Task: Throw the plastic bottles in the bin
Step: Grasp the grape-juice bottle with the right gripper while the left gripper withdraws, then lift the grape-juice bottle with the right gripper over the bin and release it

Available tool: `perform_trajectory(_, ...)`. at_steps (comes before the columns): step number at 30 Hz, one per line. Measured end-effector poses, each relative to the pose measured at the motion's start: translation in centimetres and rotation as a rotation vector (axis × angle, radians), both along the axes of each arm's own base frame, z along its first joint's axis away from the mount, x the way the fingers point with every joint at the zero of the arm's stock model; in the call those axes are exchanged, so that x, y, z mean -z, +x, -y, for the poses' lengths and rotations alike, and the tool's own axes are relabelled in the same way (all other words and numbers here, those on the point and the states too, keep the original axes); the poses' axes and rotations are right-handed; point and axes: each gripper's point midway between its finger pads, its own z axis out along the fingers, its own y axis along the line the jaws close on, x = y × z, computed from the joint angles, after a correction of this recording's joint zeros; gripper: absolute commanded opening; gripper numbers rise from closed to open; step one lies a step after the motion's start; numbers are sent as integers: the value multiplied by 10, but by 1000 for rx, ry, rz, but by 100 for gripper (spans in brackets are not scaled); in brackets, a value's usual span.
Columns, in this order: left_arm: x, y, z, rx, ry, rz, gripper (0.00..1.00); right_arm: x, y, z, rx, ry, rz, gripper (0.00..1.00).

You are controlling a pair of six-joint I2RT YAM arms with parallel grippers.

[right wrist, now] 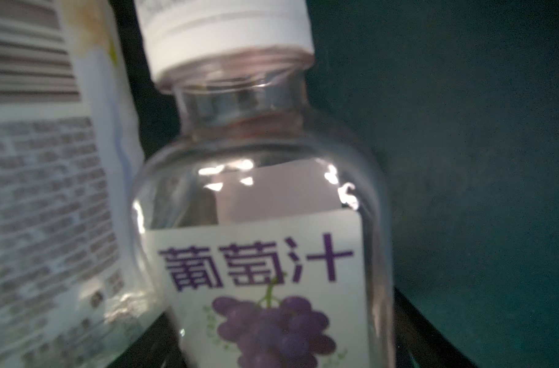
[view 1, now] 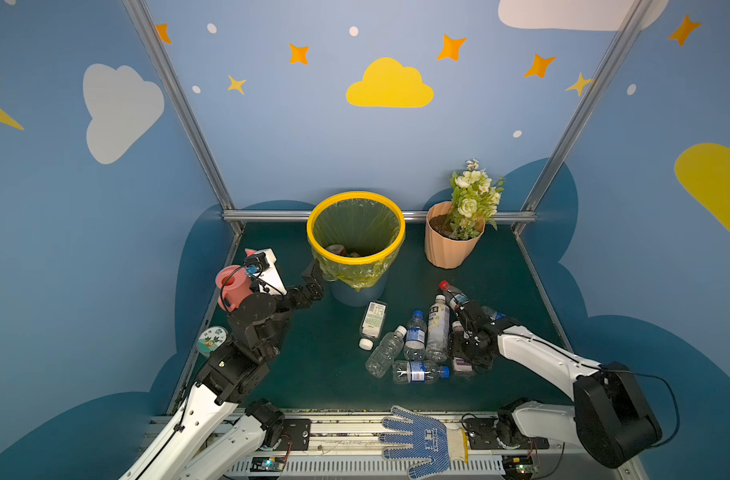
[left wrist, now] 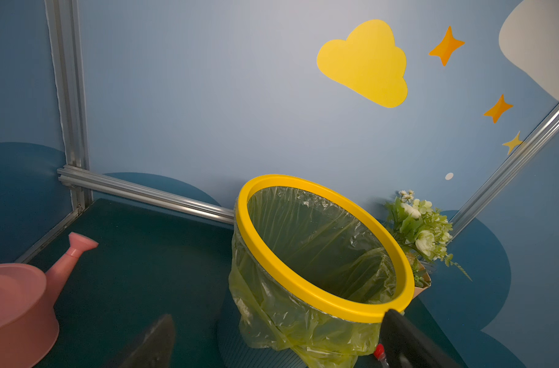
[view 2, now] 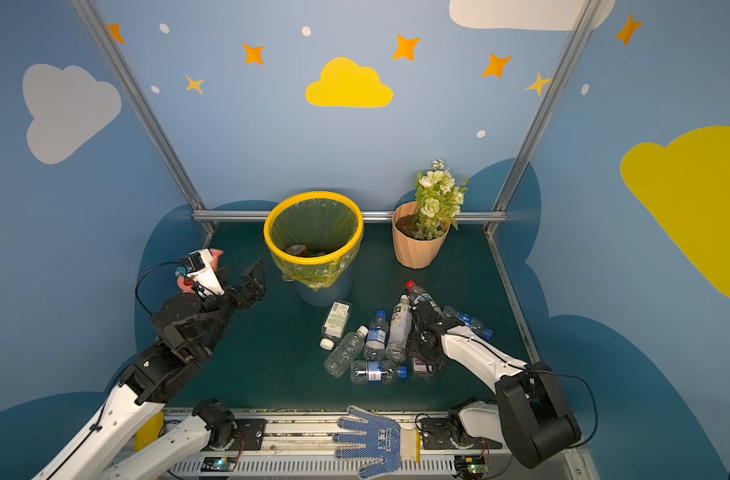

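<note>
While the right pincer (view 1: 465, 334) is hanging down into the heap on the desk (view 1: 313, 374), we are finding the grape-juice bottle (right wrist: 262, 255) lying straight between its fingers (right wrist: 424, 344), which are showing dark at either side of the clear body in the right wrist view. Whether the pads are pressing the plastic or only bracketing it, we cannot tell.

We are reading the bottle's long axis as running away from the pincer's wrist, with the white cap (right wrist: 227, 35) at the far end. That means the jaws are crossing the body rather than lying along it, and we are judging that a sound line for closing and lifting.

Just beside the pincer, on the side toward the other arm, a white-labelled bottle (view 1: 437, 328) is lying roughly parallel and close against the grape one, so a lift is risking dragging it. Beyond that, more of the plastic bottles (view 1: 415, 338) are crowding together.

Farther out, ahead of the pincer and across toward the left arm, the bin (view 1: 356, 261) is standing clear of the heap. The left pincer (view 2: 260, 279) is hovering just beside the bin, jaws wide apart and empty, so we are counting the right arm as much the nearer to this bottle.
</note>
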Motion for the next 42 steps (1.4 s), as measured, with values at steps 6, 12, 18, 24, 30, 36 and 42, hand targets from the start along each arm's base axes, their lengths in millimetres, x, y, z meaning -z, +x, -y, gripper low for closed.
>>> perform_trajectory(6,0,0,-3,-8,-7,-1,100,-3,2,-3,-25,-10,17,61)
perform_trajectory(12,3,0,-5,-18,-12,-11,100,-26,11,-13,-74,47,125,61)
perform_trajectory(18,9,1,-11,-46,-17,-32,100,-71,22,-17,-106,117,323,61)
perform_trajectory(24,33,4,-18,-82,-7,-100,100,-125,29,-11,-129,156,568,61)
perform_trajectory(30,67,7,-22,-110,-1,-186,100,-176,43,-3,-144,165,757,61)
perform_trajectory(36,107,6,-26,-134,1,-286,100,-267,71,-8,-173,218,1006,59)
perform_trajectory(42,151,-1,-28,-147,5,-393,100,-363,88,-26,-245,293,1235,60)
